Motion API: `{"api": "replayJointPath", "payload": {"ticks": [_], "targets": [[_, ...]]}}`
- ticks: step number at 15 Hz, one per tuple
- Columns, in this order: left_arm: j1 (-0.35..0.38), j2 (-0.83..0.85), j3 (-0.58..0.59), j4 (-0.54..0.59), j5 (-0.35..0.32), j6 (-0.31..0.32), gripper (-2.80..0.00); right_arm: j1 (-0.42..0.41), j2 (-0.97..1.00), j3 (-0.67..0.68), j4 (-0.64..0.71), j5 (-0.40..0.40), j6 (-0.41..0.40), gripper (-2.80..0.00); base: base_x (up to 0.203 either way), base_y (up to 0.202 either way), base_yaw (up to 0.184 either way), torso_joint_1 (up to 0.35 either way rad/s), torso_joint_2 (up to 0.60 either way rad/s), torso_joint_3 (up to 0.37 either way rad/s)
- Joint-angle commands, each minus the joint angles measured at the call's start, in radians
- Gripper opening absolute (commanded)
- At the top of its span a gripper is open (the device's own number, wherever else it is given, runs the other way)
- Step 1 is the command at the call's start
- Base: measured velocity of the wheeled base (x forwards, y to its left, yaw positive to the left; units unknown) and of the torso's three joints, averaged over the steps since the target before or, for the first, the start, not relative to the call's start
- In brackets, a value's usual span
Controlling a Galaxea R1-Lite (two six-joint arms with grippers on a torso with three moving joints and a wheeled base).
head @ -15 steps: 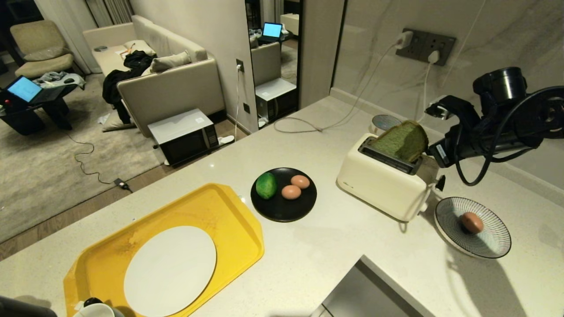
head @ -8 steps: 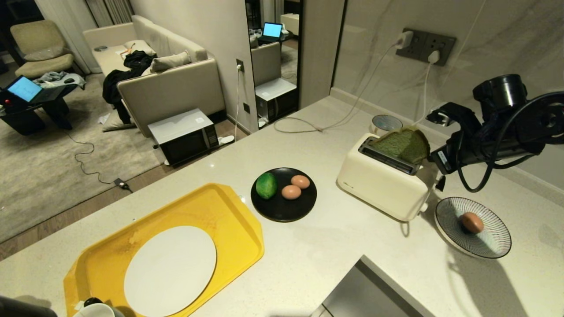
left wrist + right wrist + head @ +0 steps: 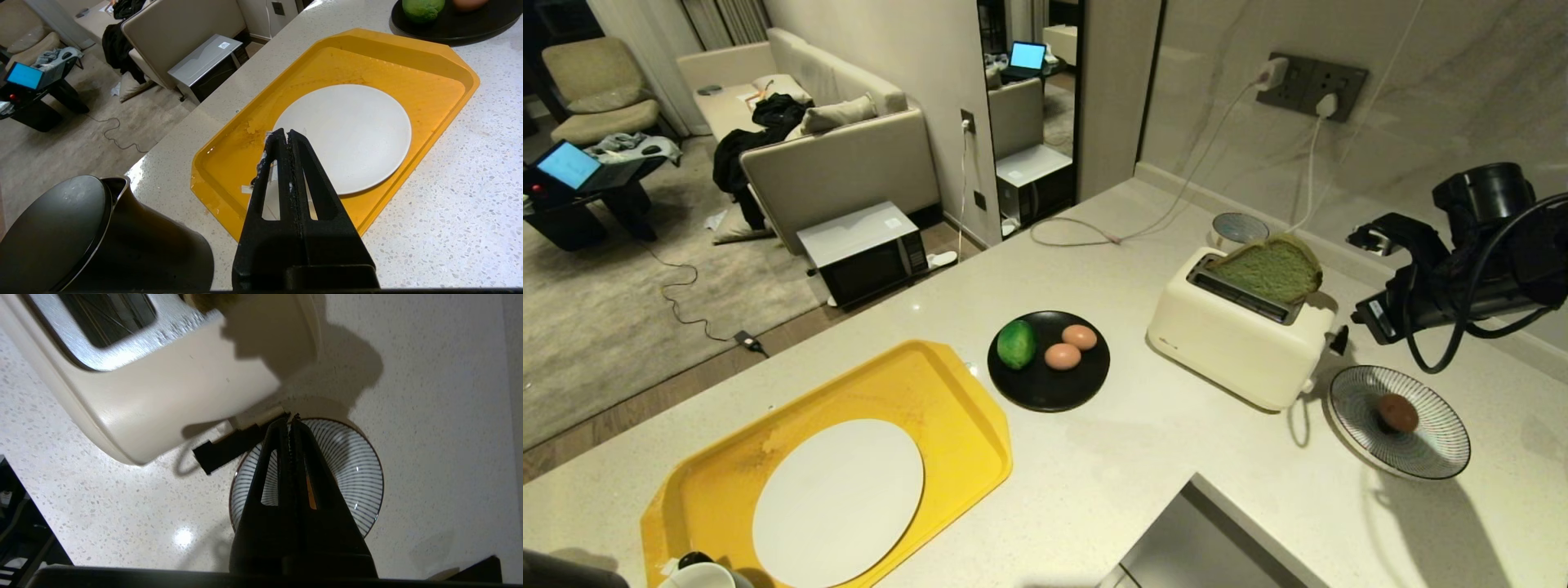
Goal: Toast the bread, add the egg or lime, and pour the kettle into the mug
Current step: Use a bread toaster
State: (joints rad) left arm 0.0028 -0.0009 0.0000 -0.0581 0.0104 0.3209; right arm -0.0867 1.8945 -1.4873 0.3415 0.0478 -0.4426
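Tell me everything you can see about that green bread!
The bread is one thick slice, spongy pale green with a tan-brown crust. It leans tilted on top of the cream toaster, over the far slot, not pushed down inside. Nothing grips it: the right end effector is shut and off to its side, above the striped plate.

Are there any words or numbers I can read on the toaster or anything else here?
None can be read.
Small dark mark low on the cream plastic toaster: too small to read.
Engraved marks on its brushed-metal slot plate: blurred, not readable.
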Motion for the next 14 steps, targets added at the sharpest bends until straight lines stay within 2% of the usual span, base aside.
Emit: {"api": "replayJointPath", "payload": {"ticks": [1,6,9,14], "targets": [[0.0,-0.001,0.0,0.0,0.0,0.001,-2.8,-0.01,-0.002,0.021,0.002,0.003,-0.002,-2.8,0.0,0.0,0.0,0.0,0.0,0.0],[0.0,-0.001,0.0,-0.001,0.0,0.001,-2.8,-0.007,0.0,0.038,0.002,0.015,-0.004,-2.8,0.0,0.0,0.0,0.0,0.0,0.0],[0.0,-0.001,0.0,0.0,0.0,0.001,-2.8,-0.004,0.0,0.048,0.002,0.05,-0.01,-2.8,0.0,0.0,0.0,0.0,0.0,0.0],[0.0,-0.001,0.0,0.0,0.0,0.001,-2.8,0.023,0.014,0.05,0.002,0.05,-0.01,-2.8,0.0,0.0,0.0,0.0,0.0,0.0]]}}
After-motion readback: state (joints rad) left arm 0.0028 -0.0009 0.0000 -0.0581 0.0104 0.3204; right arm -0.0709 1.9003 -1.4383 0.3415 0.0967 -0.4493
